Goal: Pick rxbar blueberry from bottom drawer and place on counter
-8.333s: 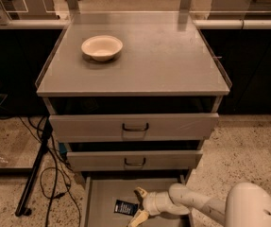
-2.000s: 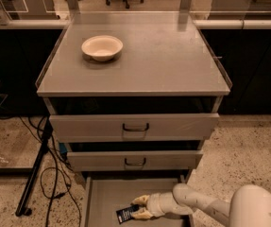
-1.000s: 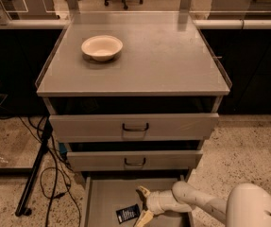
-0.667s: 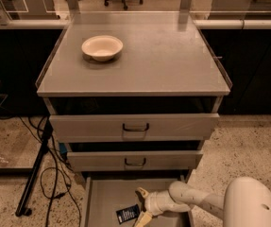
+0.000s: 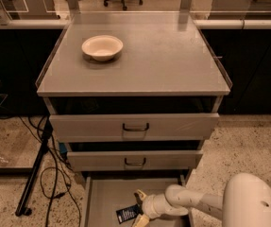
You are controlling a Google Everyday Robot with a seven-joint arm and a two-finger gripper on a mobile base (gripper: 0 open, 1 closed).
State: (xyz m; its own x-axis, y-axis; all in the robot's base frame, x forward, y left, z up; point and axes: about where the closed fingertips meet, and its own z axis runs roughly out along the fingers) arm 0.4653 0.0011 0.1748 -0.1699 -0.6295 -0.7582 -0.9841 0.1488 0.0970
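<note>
The rxbar blueberry, a small dark blue wrapper with white lettering, lies flat on the floor of the open bottom drawer. My gripper reaches into that drawer from the right and sits just right of the bar, open, with one tan finger behind the bar and the other in front, at the frame's bottom edge. The bar rests on the drawer floor, at the fingers' tips. The grey counter tops the cabinet above.
A cream bowl stands on the counter's back left. Two upper drawers with dark handles stick out slightly above the bottom one. A black stand leg and cables lie on the floor at left. My white arm fills the lower right.
The gripper, which two seconds ago was down at the bar, has stayed open and shifted slightly right. The bar stays on the drawer floor, nearly where it was.
</note>
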